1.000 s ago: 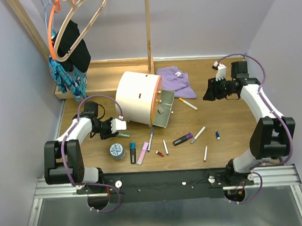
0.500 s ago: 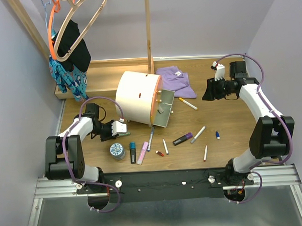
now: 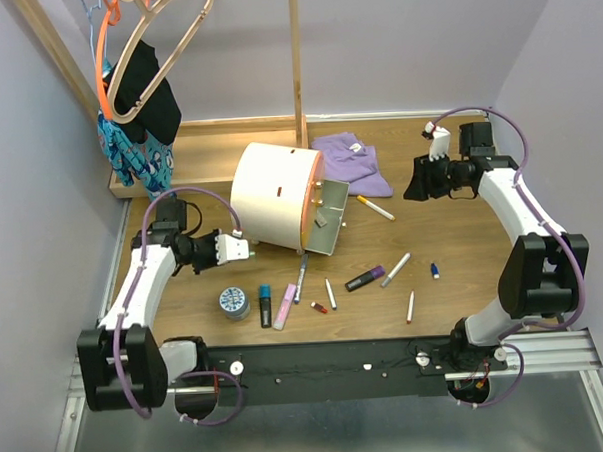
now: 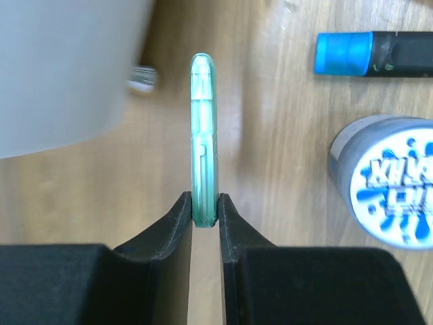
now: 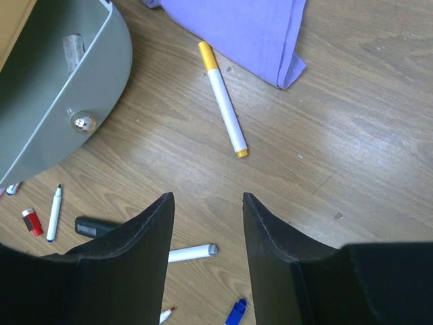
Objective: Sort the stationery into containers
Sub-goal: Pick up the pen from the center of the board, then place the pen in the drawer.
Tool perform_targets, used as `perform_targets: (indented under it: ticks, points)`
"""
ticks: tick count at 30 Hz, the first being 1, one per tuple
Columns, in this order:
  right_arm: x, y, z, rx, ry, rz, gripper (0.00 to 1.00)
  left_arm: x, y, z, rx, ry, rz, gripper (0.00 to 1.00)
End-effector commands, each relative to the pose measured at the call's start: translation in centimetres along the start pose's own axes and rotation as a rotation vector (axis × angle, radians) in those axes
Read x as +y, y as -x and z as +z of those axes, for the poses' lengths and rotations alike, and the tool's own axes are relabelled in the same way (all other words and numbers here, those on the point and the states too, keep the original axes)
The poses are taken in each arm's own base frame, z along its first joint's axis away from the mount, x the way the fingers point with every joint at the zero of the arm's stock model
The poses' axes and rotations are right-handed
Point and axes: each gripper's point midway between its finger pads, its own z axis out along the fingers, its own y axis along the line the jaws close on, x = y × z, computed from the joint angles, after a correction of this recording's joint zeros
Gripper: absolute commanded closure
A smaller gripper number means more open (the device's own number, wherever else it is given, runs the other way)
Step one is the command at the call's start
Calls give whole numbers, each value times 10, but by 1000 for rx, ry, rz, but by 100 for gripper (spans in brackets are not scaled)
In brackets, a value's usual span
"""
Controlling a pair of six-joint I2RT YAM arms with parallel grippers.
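My left gripper is shut on the end of a translucent green marker, which points forward above the wood. In the top view this gripper hangs just left of the cream drum container, whose grey drawer stands open. The container's wall is at the upper left of the left wrist view. A round blue-grey tin and a blue-capped black marker lie to the right. My right gripper is open and empty above a white pen with an orange cap.
A purple cloth lies behind the drawer. The tin, a blue-capped marker, a pink marker, a black-purple marker and several white pens lie along the front. A wooden tray and a hanger rack stand at the back left.
The left arm has swung outward and its gripper, shut on the green marker, has shifted slightly away from the table's front. The right arm has not moved.
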Motion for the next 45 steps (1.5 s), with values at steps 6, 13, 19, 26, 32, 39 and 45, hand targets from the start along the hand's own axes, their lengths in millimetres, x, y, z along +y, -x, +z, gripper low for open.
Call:
perform_targets:
  ticks: [6, 13, 19, 26, 32, 39, 45]
  points:
    - [47, 15, -19, -88, 185, -44, 48, -24, 60, -75, -28, 0, 62, 98]
    - [121, 41, -66, -275, 456, -151, 47, 15, 151, -111, -359, 71, -293, 100]
    - [145, 51, -80, -301, 472, -236, 47, 56, 220, -128, -637, 42, -503, 100]
    - [197, 124, -105, -457, 759, -65, 46, 73, 269, -120, -746, -100, -606, 100]
    - [250, 141, -104, -409, 921, -133, 43, 93, 298, -118, -808, -155, -611, 100]
    - [276, 136, -84, -362, 977, -177, 41, 96, 321, -122, -850, -181, -580, 100]
    - [291, 141, -76, -372, 1001, -211, 41, 85, 328, -117, -848, -211, -576, 100]
